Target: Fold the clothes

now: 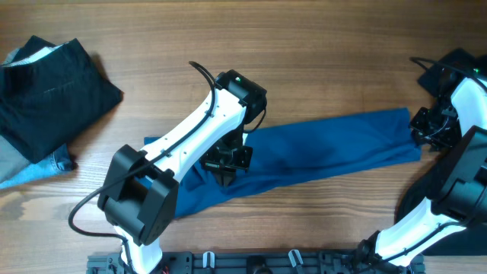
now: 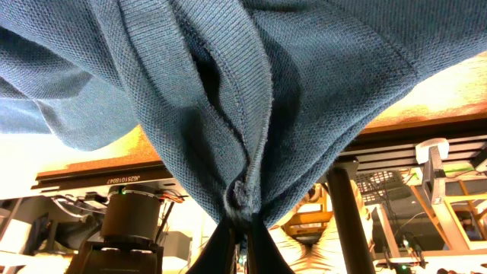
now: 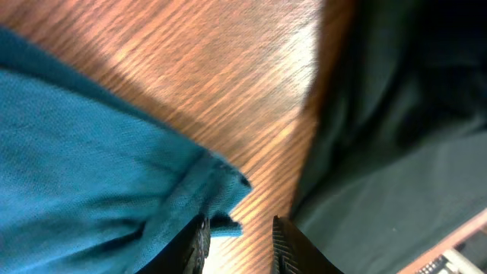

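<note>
blue shirt [image 1: 327, 148], long rumpled strip, perhaps doubled

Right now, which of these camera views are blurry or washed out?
Overhead: sharp and evenly lit. Left wrist: the knit of the blue shirt is crisp, but the background beyond it is partly blown out. Right wrist: soft throughout, with glare on the table.

Overhead faces down; wrist views (left tilted downward) crowd the shared shirt [image 1: 327, 144].
</note>
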### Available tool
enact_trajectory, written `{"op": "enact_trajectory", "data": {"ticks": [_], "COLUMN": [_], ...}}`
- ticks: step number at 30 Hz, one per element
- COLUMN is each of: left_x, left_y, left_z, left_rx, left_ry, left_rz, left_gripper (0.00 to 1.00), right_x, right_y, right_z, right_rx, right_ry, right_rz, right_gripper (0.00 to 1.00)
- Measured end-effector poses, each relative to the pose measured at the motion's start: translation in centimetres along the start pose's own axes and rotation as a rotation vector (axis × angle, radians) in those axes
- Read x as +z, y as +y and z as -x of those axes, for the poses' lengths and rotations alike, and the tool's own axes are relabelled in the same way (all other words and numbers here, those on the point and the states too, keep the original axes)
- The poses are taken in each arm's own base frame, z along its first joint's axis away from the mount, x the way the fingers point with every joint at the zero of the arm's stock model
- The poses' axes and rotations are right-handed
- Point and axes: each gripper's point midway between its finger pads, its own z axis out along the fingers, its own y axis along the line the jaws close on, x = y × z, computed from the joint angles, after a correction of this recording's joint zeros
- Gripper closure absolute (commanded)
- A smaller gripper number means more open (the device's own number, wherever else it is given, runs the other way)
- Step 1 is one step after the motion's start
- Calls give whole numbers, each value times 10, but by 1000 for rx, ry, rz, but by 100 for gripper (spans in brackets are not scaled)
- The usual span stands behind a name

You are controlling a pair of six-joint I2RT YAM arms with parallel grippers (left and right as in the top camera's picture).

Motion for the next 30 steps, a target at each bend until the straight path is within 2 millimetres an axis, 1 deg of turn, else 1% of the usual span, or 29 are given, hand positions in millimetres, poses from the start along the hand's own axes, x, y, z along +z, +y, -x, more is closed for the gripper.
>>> {"op": "enact_trajectory", "data": {"ticks": [2,3,5,7,8,11,14,16,18,19,21,23,26,28,29,30], "left_x": [0,0,0,0,0,0,0,0,0,0,-1,-1,-2,-4,-5,-6], "left_y": [0,0,0,0,0,0,-1,-1,-3,-5,-5,-1,11,16,24,27], "left_z": [0,0,0,0,0,0,0,0,5,8,16,19,25,30,34,36], "left_rx": [0,3,6,7,10,13,13,14,18,21,7,-19,-80,-108,-139,-153], "left_ry": [0,0,0,0,1,2,2,0,-18,-31,-65,-81,-109,-125,-136,-142], "left_rz": [0,0,0,1,0,-2,-4,-6,-16,-20,-17,4,51,59,61,61], "left_gripper": [94,89,82,73,70,67,66,63,58,56,49,47,46,46,46,45], "right_x": [0,-1,-3,-9,-14,-25,-30,-33,-34,-33,-29,-23,-12,-2,3,5], "right_y": [10,17,28,39,44,55,65,72,80,83,93,98,106,107,107,107], "right_z": [1,1,0,0,2,7,6,4,3,2,-3,-8,-17,-23,-26,-28], "right_rx": [-33,-55,-94,-132,-147,-172,-199,-215,-237,-246,-271,-286,-303,-303,-299,-296], "right_ry": [0,1,5,6,2,-18,-20,-18,-24,-28,-27,-18,-7,5,14,19], "right_rz": [58,99,164,234,265,337,398,426,443,446,455,457,461,462,460,459], "right_gripper": [66,66,66,64,63,61,60,59,60,59,59,59,59,59,59,59]}}
